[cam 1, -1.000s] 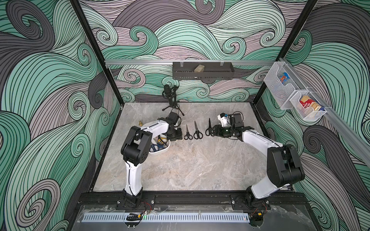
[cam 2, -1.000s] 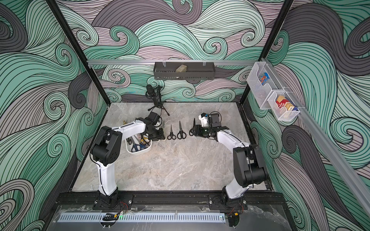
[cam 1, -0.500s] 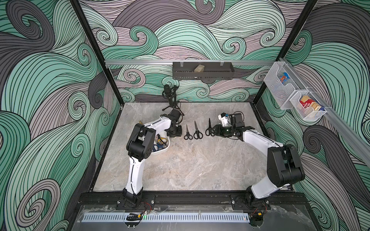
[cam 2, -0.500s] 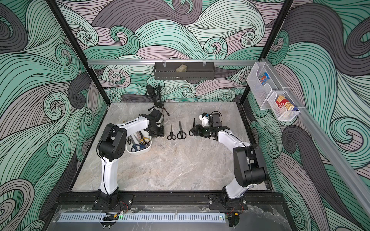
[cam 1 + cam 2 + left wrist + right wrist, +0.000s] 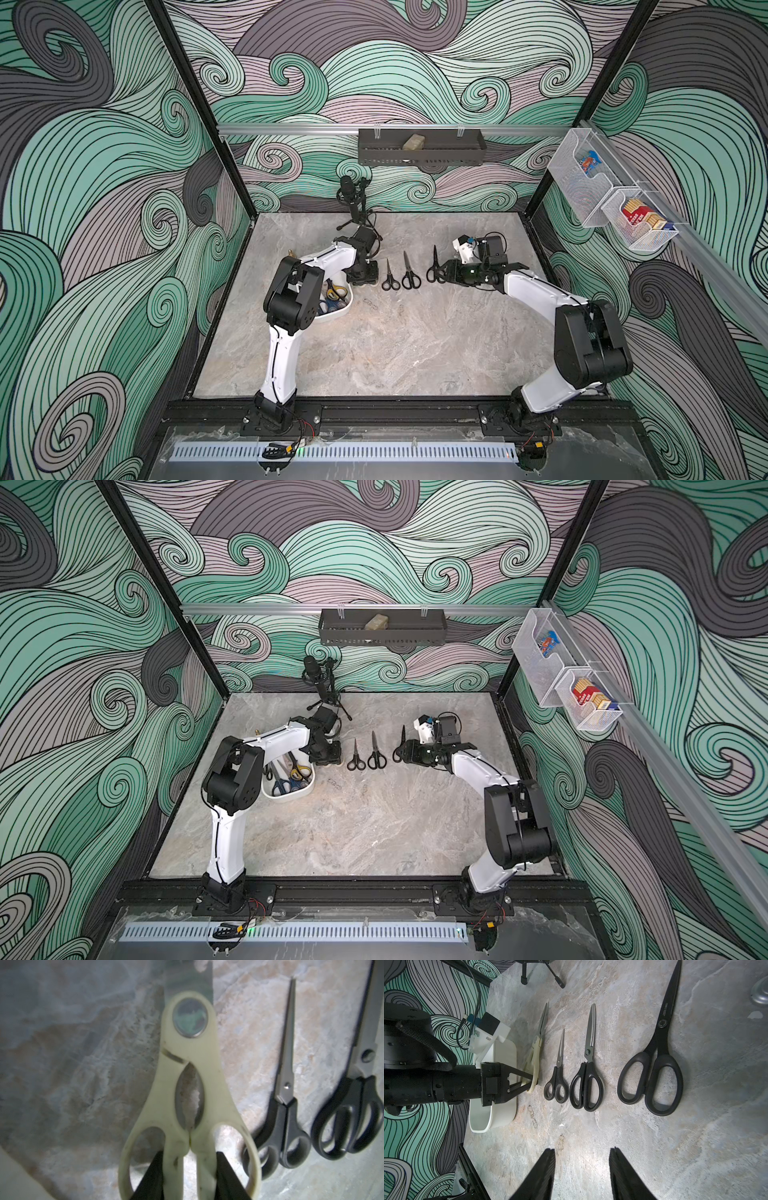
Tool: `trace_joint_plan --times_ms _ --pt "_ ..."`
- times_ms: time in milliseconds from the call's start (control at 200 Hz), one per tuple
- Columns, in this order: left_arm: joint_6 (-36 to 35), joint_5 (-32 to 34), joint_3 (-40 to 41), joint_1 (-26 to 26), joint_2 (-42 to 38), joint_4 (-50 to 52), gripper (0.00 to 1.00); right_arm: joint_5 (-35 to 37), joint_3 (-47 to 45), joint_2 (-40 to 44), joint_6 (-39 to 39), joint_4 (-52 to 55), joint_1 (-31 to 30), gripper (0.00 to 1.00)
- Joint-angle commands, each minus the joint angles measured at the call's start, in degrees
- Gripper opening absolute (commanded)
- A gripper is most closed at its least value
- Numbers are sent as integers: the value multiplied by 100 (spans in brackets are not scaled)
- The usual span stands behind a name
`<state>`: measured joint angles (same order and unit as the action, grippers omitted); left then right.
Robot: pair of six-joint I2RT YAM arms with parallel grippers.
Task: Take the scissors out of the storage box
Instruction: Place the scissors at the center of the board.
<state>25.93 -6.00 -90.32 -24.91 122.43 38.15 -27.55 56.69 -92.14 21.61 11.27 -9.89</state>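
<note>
Cream scissors [image 5: 187, 1088] sit gripped by the handles in the left jaws, low beside the storage box [image 5: 289, 799]. Right jaws stand parted and empty, near three black scissors [image 5: 586, 1084] on the tabletop [image 5: 654, 1147].

The left gripper [image 5: 190, 1154] clamps a pair of cream scissors [image 5: 187, 1059] by the handles. Its black fingers [image 5: 153, 1176] reach into the two loops and squeeze the inner bars together. The shut metal blades point to the far side, past a round shiny pivot [image 5: 190, 1017]. Just to the right, two more pairs lie flat on the grey marbled table [image 5: 72, 1064], side by side and also pointing far: small black scissors [image 5: 285, 1109], then larger black scissors [image 5: 351, 1118], apart from each other.
</note>
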Motion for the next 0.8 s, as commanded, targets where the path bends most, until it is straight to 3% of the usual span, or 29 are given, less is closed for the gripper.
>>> trace_joint_plan --times_ms 0,796 --pt "-2 13 -47 -41 272 263 33 -32 -43 -28 -51 6 31 46" --pt "56 -51 -267 -46 194 298 44 1 -128 241 -43 15 34 47"
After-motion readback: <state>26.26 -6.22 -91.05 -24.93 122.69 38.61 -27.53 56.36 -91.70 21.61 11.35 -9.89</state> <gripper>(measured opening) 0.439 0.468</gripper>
